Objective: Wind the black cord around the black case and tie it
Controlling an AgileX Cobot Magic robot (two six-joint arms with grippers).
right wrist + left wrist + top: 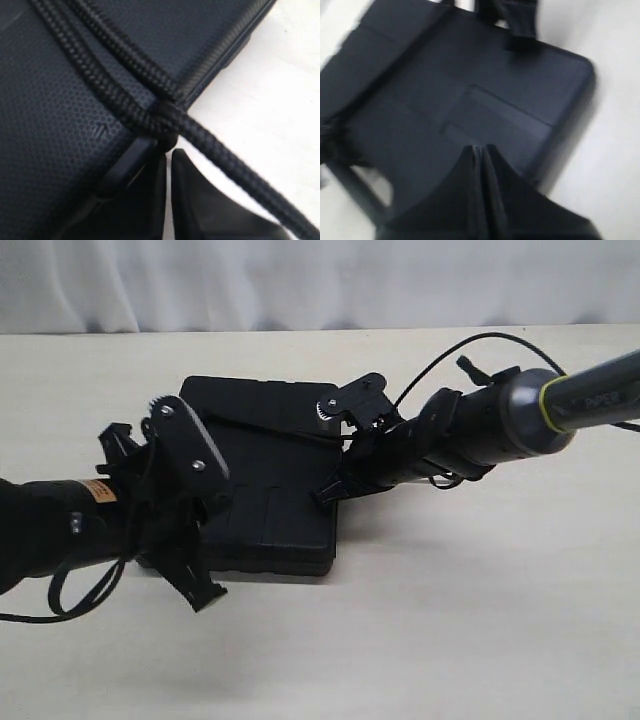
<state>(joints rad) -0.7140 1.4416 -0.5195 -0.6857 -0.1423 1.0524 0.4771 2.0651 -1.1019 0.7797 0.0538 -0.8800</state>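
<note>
On the tabletop [450,620] the case [270,510] lies flat. Our left pincer [482,150], pressed together, hovers over its lid. The right pincer [167,156], also pressed together, sits at the edge where the cord [125,105] crosses. We should pull the cord taut before knotting.

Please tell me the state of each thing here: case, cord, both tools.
case: closed, flat on the table.
cord: two strands across the case, crossing at its edge.
left tool: shut, over the case.
right tool: shut, tips by the cord crossing.
</note>
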